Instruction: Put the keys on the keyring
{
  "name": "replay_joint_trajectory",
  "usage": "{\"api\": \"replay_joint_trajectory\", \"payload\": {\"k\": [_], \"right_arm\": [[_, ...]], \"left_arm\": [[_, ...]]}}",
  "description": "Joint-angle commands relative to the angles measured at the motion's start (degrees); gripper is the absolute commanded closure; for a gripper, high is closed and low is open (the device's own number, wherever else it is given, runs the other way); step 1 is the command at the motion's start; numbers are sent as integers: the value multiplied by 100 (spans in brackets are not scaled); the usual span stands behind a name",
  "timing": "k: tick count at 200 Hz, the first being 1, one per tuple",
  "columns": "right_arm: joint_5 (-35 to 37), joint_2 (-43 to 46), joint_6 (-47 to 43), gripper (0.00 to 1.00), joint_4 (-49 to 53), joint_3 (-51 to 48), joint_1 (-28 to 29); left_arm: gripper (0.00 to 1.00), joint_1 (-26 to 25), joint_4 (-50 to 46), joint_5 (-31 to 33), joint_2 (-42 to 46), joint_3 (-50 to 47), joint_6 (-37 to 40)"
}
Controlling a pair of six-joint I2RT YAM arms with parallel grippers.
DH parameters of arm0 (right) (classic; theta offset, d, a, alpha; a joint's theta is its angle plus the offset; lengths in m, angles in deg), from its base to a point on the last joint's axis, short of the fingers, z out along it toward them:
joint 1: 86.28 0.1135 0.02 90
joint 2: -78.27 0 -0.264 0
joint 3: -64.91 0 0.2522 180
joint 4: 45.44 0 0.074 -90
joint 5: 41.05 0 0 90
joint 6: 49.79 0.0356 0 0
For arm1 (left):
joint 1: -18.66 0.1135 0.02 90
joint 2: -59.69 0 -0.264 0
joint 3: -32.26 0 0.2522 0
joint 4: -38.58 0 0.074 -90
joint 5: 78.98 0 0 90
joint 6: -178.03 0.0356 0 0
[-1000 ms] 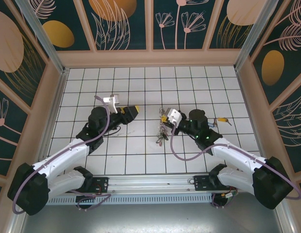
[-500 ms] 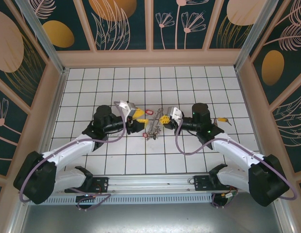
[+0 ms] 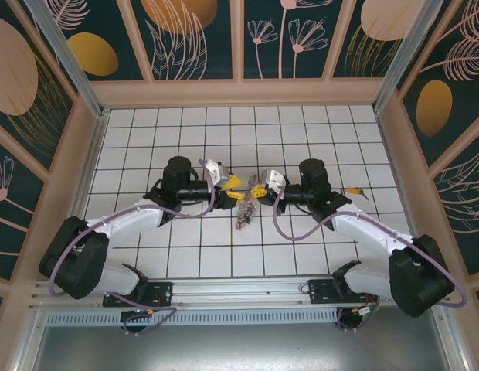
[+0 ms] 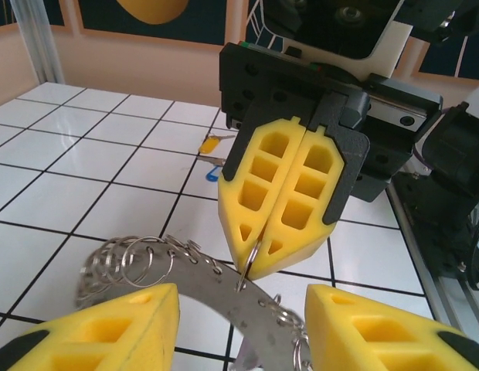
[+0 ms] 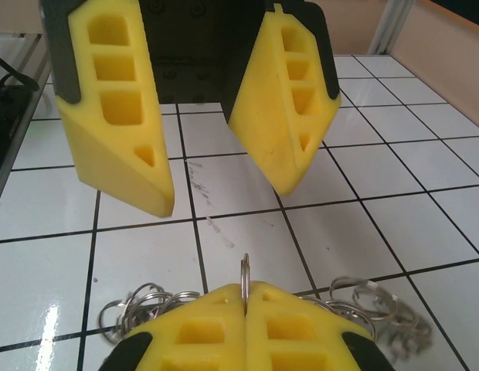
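R gripper [image 5: 245,290] is clamped shut, pads pressed tight together w/ a thin wire loop of the keyring [image 4: 216,287] nipped right at the tips, bottom centre of its own wrist cam. L gripper [image 5: 224,193] faces it from the upper half of that frame, jaws apart, not gripping anything afaict. In the L wrist cam the ring's flat metal strip arcs across the bottom of the frame between the L pads [image 4: 108,325]. Can't tell if it touches them. A string of little split rings [image 4: 139,267] is bunched at lower left.

Handling, imo: light overall, strip stiff + springy, but everything hung on it is floppy and will swing. Thin bare metal against foam, so prob slippery and keen to twist in a pinch. Best hold = a bare stretch of the strip close to the R tips, not the dangly bits.

Looks: silvery, thin. In the top cam it's a small clump of keys [image 3: 246,216] mid-frame, just below where the two grippers meet. A loose key [image 3: 355,191] w/ a yellow tag lies on the white tiles [image 3: 185,247] at right, well apart.
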Motion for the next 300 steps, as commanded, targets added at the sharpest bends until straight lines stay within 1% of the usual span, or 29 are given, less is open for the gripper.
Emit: {"api": "replay_joint_trajectory", "payload": {"k": [1,29,49,74,85,103,119,162,205,241,266,279,293,300], "right_arm": [[-383,-71,-236,100,-32,322,-51],[-513,-94,-256,100,-140,297,-86],[-624,-154,-233,100,-158,331,-121],[-779,-196,-100,100,-320,302,-188],[-890,-219,-25,100,-410,284,-220],[-998,-282,17,100,-459,305,-253],[-1052,-342,35,100,-465,336,-262],[-1153,-471,125,100,-617,354,-279],[-1258,-516,210,100,-698,376,-282],[-1325,-538,251,100,-684,393,-295],[-1338,-551,275,100,-650,402,-295],[-1330,-560,281,100,-631,408,-293],[-1298,-561,284,100,-598,420,-294],[-1258,-552,276,100,-556,434,-294]], "left_arm": [[54,30,-341,-269,-130,214,541],[54,30,-416,-299,-263,270,705],[59,35,-443,-404,-374,361,719],[59,37,-471,-486,-475,393,827],[59,31,-375,-510,-543,410,749],[62,30,-130,-613,-645,420,556],[68,30,-78,-647,-716,467,520],[70,30,-19,-713,-815,540,488],[72,30,-316,-695,-859,608,687],[82,34,-434,-676,-889,730,750],[84,31,-586,-683,-904,798,839],[92,30,-579,-700,-894,813,823],[94,30,-617,-688,-876,824,827],[100,34,-608,-674,-851,815,836]]}}
